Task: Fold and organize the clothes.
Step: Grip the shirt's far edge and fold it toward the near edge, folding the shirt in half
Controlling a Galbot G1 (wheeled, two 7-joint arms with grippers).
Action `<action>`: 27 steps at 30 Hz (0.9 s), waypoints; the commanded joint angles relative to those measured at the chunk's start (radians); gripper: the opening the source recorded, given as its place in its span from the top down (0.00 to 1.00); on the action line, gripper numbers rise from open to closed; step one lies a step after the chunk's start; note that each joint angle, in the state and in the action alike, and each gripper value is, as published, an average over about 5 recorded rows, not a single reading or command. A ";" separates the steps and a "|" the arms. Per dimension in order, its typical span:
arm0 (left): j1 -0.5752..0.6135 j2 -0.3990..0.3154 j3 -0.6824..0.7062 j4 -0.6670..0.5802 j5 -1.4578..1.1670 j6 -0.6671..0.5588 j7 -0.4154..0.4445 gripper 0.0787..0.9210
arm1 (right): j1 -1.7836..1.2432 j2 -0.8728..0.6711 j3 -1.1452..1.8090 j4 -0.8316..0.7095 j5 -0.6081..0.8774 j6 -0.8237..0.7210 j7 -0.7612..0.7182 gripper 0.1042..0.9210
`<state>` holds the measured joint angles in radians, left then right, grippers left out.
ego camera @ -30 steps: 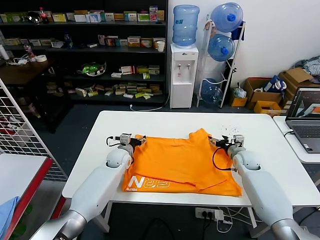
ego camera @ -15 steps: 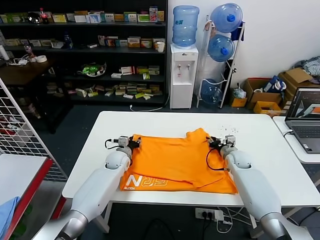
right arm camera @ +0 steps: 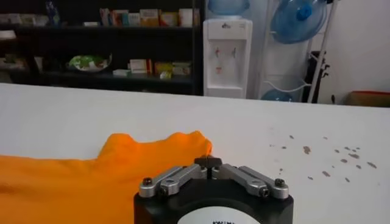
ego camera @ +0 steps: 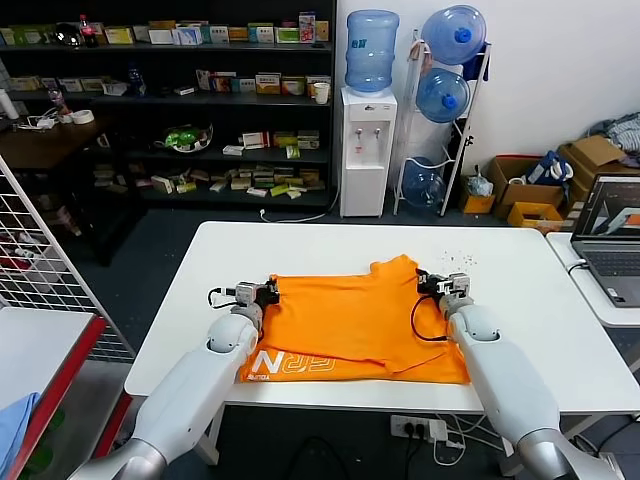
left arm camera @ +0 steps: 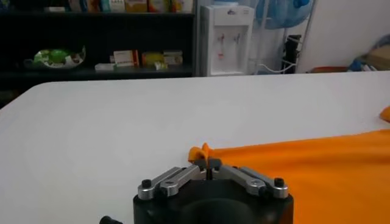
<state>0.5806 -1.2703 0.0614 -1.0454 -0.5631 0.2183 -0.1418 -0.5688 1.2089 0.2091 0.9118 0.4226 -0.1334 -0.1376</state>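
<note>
The orange T-shirt lies partly folded on the white table, white lettering along its near left edge. At the shirt's far left corner my left gripper is shut, and the left wrist view shows its tips pinching a small tuft of the orange cloth. At the far right edge, beside the raised sleeve, my right gripper is shut too. In the right wrist view its closed tips meet the rim of the orange cloth.
A laptop sits on a side table to the right. A wire rack and a red-edged table with a light blue cloth stand at the left. A water dispenser and shelves are behind.
Both grippers have gone from open to shut at the shirt's far corners. They have drawn slightly toward each other.
</note>
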 commanded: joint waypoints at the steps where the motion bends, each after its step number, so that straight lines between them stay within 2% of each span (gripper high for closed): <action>1: 0.084 0.090 -0.004 -0.204 0.010 -0.052 0.000 0.98 | -0.105 -0.044 0.008 0.207 -0.001 0.061 0.056 0.97; 11: 0.256 0.252 -0.037 -0.507 -0.042 -0.012 -0.030 0.98 | -0.432 -0.212 0.037 0.632 0.055 -0.049 0.169 0.97; 17: 0.373 0.347 -0.055 -0.666 -0.108 0.018 -0.060 0.98 | -0.624 -0.301 0.108 0.817 0.071 -0.110 0.222 0.97; 27: 0.562 0.366 -0.085 -0.776 -0.100 0.038 -0.094 0.98 | -0.816 -0.326 0.174 0.959 0.071 -0.180 0.257 0.97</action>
<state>0.9661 -0.9696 -0.0075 -1.6547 -0.6418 0.2410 -0.2166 -1.1848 0.9363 0.3377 1.6859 0.4846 -0.2650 0.0799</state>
